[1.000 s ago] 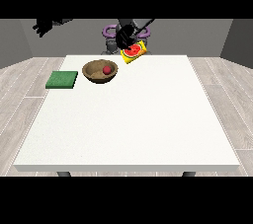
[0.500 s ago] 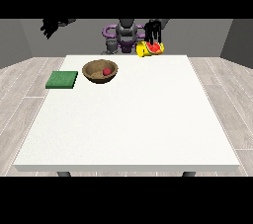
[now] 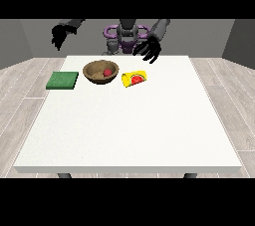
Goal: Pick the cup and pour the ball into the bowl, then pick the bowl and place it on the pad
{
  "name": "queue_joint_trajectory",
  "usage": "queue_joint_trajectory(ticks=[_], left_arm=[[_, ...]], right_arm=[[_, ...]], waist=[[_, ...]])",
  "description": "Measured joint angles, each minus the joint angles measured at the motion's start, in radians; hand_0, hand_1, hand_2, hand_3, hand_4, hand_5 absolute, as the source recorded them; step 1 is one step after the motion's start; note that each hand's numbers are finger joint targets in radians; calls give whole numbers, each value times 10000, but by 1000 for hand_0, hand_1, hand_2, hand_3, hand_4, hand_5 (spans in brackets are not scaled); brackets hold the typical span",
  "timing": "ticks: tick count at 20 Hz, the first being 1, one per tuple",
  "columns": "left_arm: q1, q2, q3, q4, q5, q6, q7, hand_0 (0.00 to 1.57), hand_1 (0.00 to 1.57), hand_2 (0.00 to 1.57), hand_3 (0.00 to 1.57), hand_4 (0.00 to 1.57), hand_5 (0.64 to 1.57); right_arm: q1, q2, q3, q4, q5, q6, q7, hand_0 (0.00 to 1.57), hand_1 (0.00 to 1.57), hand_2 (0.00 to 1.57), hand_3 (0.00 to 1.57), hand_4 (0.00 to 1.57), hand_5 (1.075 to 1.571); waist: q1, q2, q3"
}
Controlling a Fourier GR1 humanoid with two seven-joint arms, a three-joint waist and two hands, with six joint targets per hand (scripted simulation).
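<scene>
Front view: a large white rectangular bench fills most of the scene, with the grey and purple robot torso standing behind its far edge at twelve o'clock.

A round brown wooden bowl sits upright on the bench near the far edge, at about eleven o'clock from the bench's middle. Inside it lies a small red ball, resting toward the three o'clock side of the bowl's hollow.

Just beside the bowl, at its three o'clock, a yellow cup with a red patterned side lies tipped over on the bench, its length running roughly from nine to three o'clock. It does not touch the bowl, and nothing holds it.

A flat square green pad lies at the bowl's nine o'clock, near the bench's edge at the view's left, apart from the bowl.

The black hand at the view's right hangs above the far edge of the bench, at about one o'clock from the cup and clear of it. Its fingers point downward, spread apart and relaxed, holding nothing.

The black hand at the view's left is raised beyond the bench's far corner, at about twelve o'clock from the pad and well apart from it. Its fingers hang loosely apart, empty.
</scene>
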Motion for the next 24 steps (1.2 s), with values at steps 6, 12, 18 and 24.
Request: queue_joint_trajectory(ticks=[6, 12, 18, 24], left_arm=[[1561, -147, 30, -1333, 3440, -991, -2887, 0, 0, 0, 0, 901, 1449], [2254, -12, 503, -1483, 4680, -2297, -4718, 0, 0, 0, 0, 922, 1444], [2571, 134, 603, -2153, 4725, -2864, -4489, 0, 0, 0, 0, 943, 1435], [2552, 87, 688, -2700, 4569, -3040, -4081, 0, 0, 0, 0, 951, 1432]], right_arm=[[-158, 575, 327, -163, 556, -759, -463, 0, 0, 0, 0, 496, 1567], [-21, 1229, 605, 457, 1158, -1405, -1513, 0, 0, 0, 0, 506, 1570], [-222, 1240, 492, 2405, 1322, -1263, -2905, 0, 0, 0, 0, 409, 1570], [-370, 1168, 489, 4164, 1484, -961, -4117, 0, 0, 0, 0, 341, 1571]], waist=[[421, 850, 102], [671, 1202, 164], [805, 1032, 184], [758, 1048, 190]])
